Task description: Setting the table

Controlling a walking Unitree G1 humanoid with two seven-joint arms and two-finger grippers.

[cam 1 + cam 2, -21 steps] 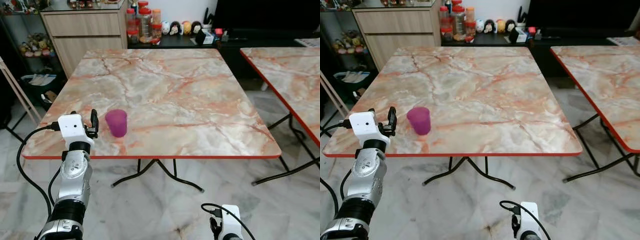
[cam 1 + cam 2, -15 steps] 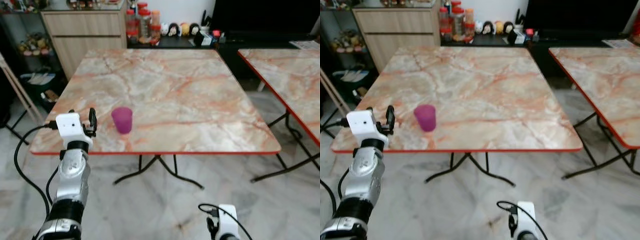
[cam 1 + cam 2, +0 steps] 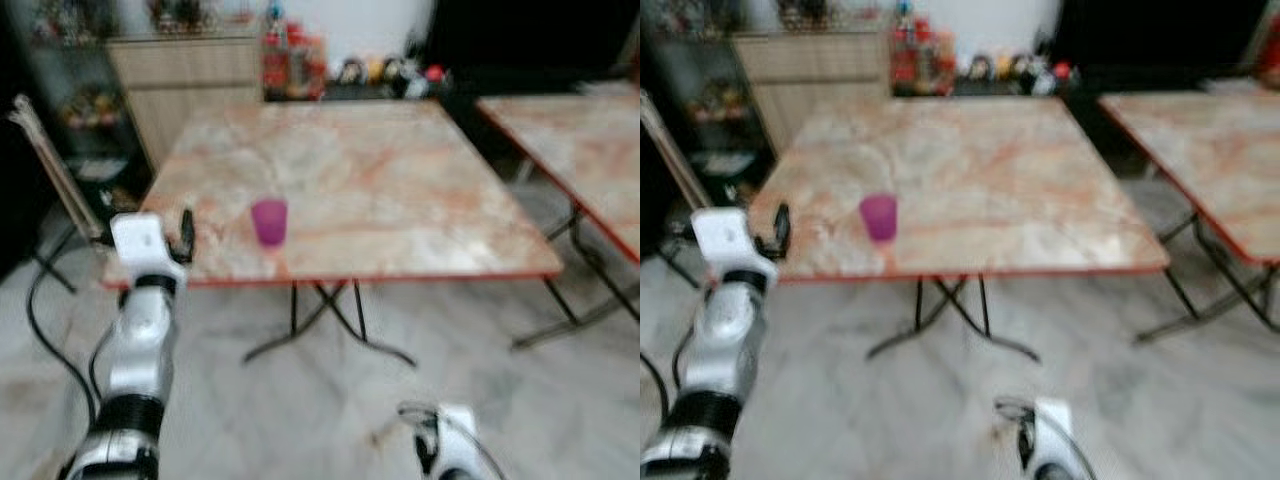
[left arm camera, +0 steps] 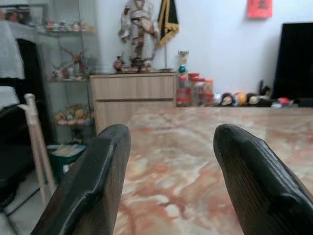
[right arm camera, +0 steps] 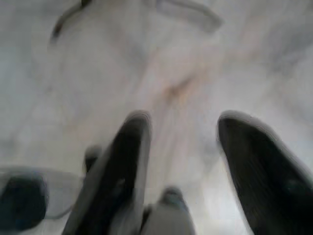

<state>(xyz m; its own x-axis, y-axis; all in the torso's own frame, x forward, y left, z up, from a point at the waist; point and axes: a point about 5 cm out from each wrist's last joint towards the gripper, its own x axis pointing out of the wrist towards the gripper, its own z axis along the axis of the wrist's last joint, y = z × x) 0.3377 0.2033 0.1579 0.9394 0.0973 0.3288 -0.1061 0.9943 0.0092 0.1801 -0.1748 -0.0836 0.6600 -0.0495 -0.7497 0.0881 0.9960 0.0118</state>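
We see one purple cup [image 3: 269,220] standing upright on the marble table [image 3: 400,190], near its front edge and toward the front-left corner. Our left gripper [image 4: 171,171] hovers at that corner, left of the cup and apart from it, its two black fingers [image 4: 98,181] spread wide with nothing between them; the wrist view looks between them across the tabletop to a wooden cabinet [image 4: 134,95] and a row of jars [image 4: 194,89], sharper here than in the blurred head views. Our right gripper [image 5: 181,161] hangs low over the pale floor [image 5: 161,58], its fingers parted and empty. A second marble table [image 3: 580,140] stands to the right, so we count two tables and one cup.
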